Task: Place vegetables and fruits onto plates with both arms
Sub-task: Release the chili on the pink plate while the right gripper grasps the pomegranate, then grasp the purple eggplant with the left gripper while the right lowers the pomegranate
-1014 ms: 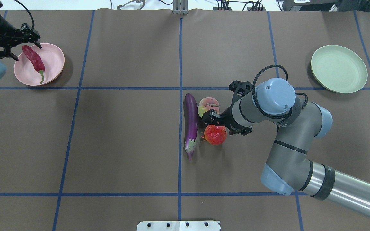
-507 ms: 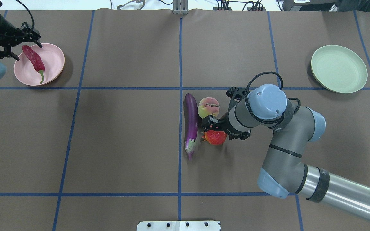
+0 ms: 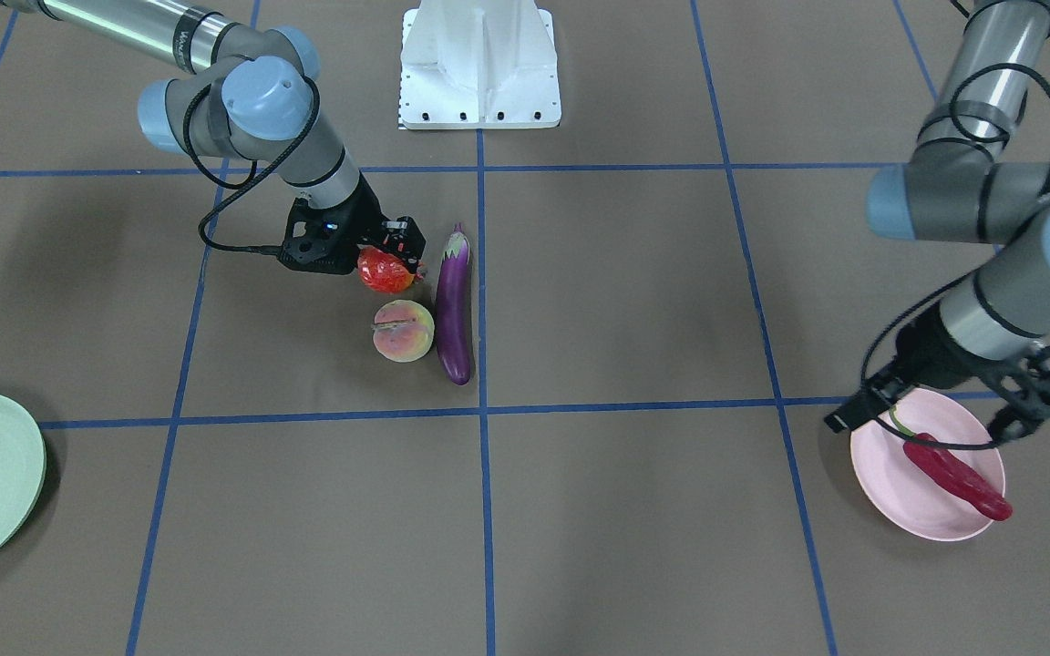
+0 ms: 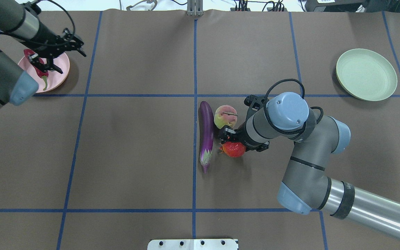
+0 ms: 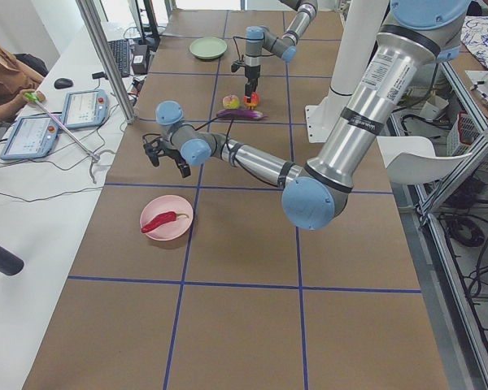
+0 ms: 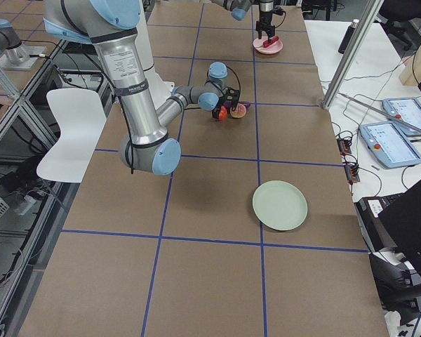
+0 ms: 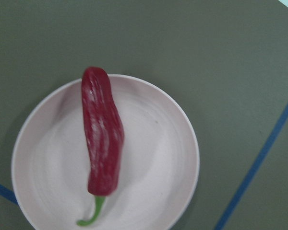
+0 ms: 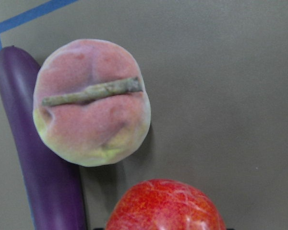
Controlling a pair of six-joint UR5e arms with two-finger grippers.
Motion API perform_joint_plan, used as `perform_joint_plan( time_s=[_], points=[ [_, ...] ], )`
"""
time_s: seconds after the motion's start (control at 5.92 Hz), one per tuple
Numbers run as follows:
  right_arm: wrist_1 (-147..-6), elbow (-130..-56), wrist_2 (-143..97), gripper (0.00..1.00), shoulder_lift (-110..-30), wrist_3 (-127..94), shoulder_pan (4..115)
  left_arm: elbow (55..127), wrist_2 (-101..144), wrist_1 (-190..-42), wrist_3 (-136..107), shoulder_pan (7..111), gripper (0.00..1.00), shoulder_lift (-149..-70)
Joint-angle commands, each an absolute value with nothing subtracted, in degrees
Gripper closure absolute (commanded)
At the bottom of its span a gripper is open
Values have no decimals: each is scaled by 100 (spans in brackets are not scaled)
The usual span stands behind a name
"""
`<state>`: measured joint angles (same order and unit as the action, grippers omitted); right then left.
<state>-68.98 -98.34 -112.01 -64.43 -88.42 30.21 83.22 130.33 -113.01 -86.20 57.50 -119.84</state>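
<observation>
The red chili [image 4: 40,72] lies in the pink plate [image 4: 59,78] at the far left, and it also shows in the left wrist view [image 7: 103,134]. My left gripper [image 4: 71,62] is open and empty, raised over the plate's inner edge. The purple eggplant [image 4: 206,133], the peach [image 4: 225,116] and the red pomegranate [image 4: 235,149] lie together near the table's middle. My right gripper [image 4: 228,139] is down on the pomegranate [image 3: 384,271], its jaws closed around it, with the peach [image 8: 91,103] just beyond. The mint green plate [image 4: 366,74] stands bare at the far right.
The eggplant [image 3: 454,310] lies right next to the pomegranate and the peach [image 3: 403,332]. The white base block [image 3: 479,64] stands at the robot's edge. Blue tape lines cross the brown table. Tablets and a person are beyond the far edge in the side views.
My right gripper has come down from beside the peach onto the pomegranate and stopped there. My left arm has swung toward the table's middle, away from the chili in the pink plate.
</observation>
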Motion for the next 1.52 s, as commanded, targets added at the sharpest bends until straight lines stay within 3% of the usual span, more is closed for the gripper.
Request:
perform_joint_plan(
  time_s=[0.0,0.17,0.85,1.18,1.35],
  points=[
    [-6952,-9993,-11938,100,-6399,-8755,3869,8690,12293,-11285,-9532,4603,0,-12566],
    [-6987,-9906,-12379,100,-6398,-8484,4633,8919,11870,-11259,-9580,4127,0,-12708],
    [-6943,-8073,-13078,100,-6363,-6255,6773,8545,11189,-11163,-8406,3068,9,-13183],
    [-6917,-7087,-13034,100,-6416,-5241,7153,7205,11188,-11171,-8323,3032,10,-14276],
    [-6917,-6771,-12973,100,-6416,-5238,7146,7042,11188,-11171,-8315,2980,10,-14334]
  ],
)
